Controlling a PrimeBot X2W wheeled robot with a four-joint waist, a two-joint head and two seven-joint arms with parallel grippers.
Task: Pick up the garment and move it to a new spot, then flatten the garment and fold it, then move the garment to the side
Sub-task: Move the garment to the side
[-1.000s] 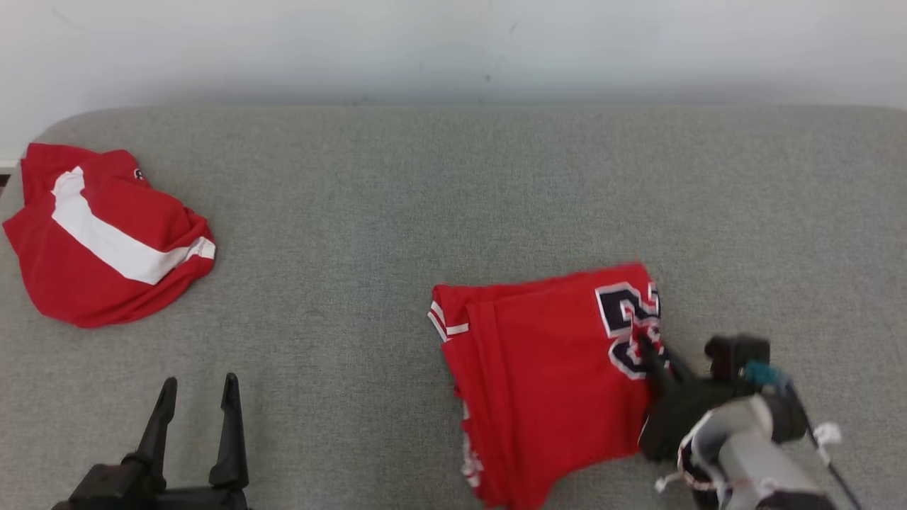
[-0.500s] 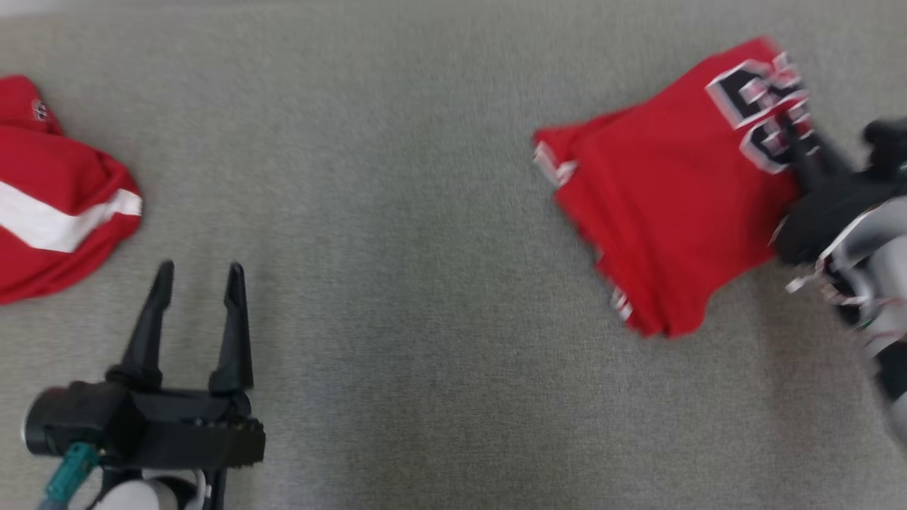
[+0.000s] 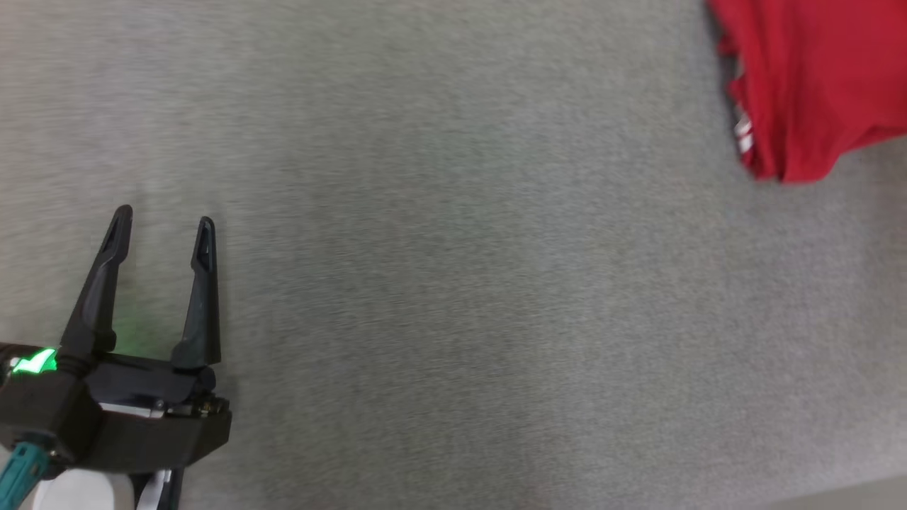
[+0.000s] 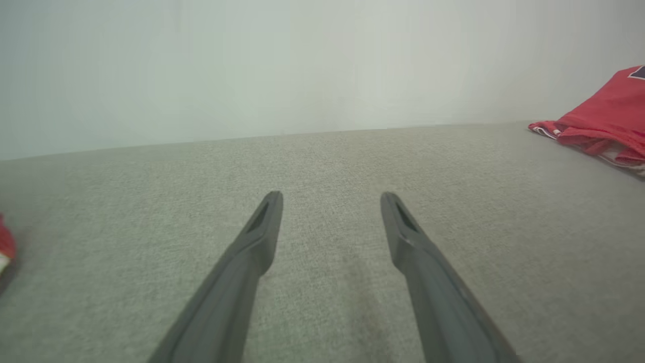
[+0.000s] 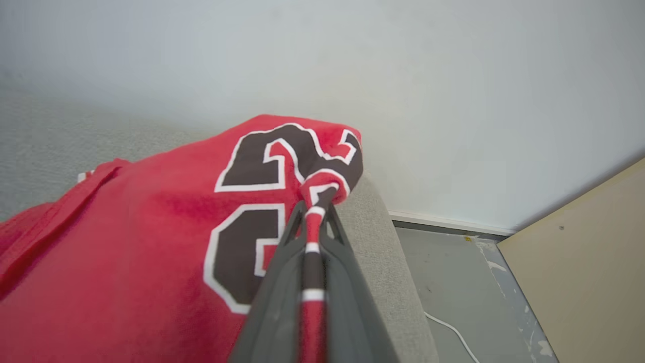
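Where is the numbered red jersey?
The jersey is upper right in the head view, on the grey cushion, its numbered corner pinched by the right gripper near the cushion's end.

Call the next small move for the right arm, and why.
Probably lower and open the right end effector: it is shut on the trim of the folded red jersey, which already reaches the side edge of the grey surface; farther risks a slide-off.

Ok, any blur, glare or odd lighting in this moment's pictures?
Head view: the grey fabric surface is smeared by motion blur, and a green lamp glows at the base of the black left gripper. Left wrist view: even light, a faint shadow under the fingers. Right wrist view: the red numbered jersey is sharp, without glare.
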